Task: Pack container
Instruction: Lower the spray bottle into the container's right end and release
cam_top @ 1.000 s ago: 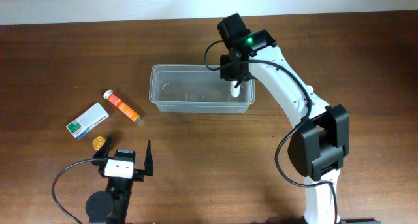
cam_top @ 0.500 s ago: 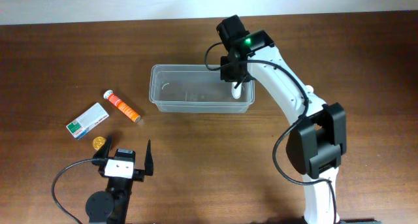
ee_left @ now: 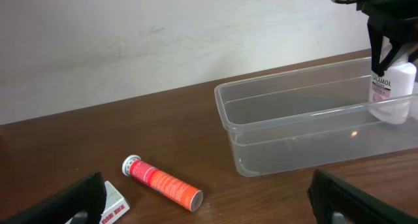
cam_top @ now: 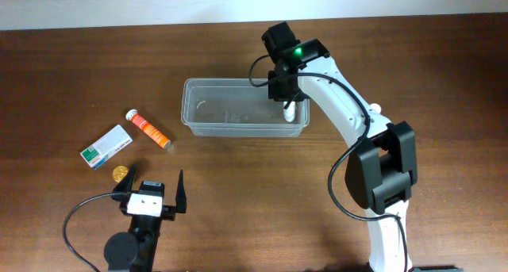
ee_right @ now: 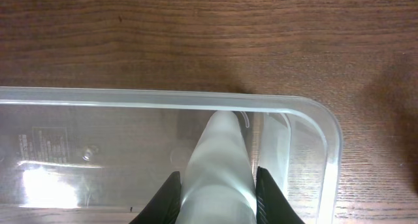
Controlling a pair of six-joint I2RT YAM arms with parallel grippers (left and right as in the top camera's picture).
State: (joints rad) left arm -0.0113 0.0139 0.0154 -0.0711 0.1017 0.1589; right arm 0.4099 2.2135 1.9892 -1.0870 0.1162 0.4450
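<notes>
Dark wooden counter (cam_top: 63, 66) before a pale wall (ee_left: 130, 28). Nearest the arm bases, the left hand (cam_top: 151, 194) is held up above the counter with its fingers spread wide apart, empty; just beyond it lie a small gold disc (cam_top: 119, 174), a white-and-green box (cam_top: 105, 147) and an orange tube (cam_top: 148, 130), each apart from the others. Farther back, at mid-counter, stands the clear container (cam_top: 238, 131), long side toward the arms; at its right end the right hand (ee_right: 217, 185) reaches down inside, clamped on an upright white bottle (ee_left: 394, 87) close to the end wall.
</notes>
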